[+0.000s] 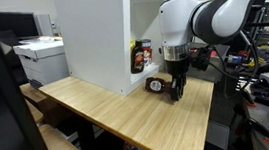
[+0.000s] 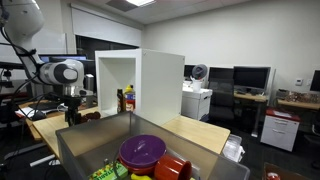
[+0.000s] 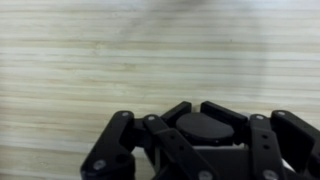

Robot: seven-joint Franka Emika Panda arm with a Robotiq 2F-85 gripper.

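Arms: I see one arm (image 1: 209, 17), with one gripper (image 1: 177, 93) on it.
Tables: I count one wooden table (image 1: 139, 120).
Cabinets: one white cabinet (image 1: 95, 34).
Bottles: two bottles (image 2: 129, 98) in the cabinet, as far as I can tell.
Round dark things: one bottle lying (image 1: 157, 85) on the table.
Printers: one printer (image 1: 42, 57).
Bins: one grey bin (image 2: 70, 150).
Bowls: one purple bowl (image 2: 143, 150) in the bin.

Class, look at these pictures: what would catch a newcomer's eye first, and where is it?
The white robot arm stands out first, its tool low over the wooden table beside a dark round object. Behind it stands a white open cabinet with bottles inside. In an exterior view, a purple bowl lies in a grey bin up front.
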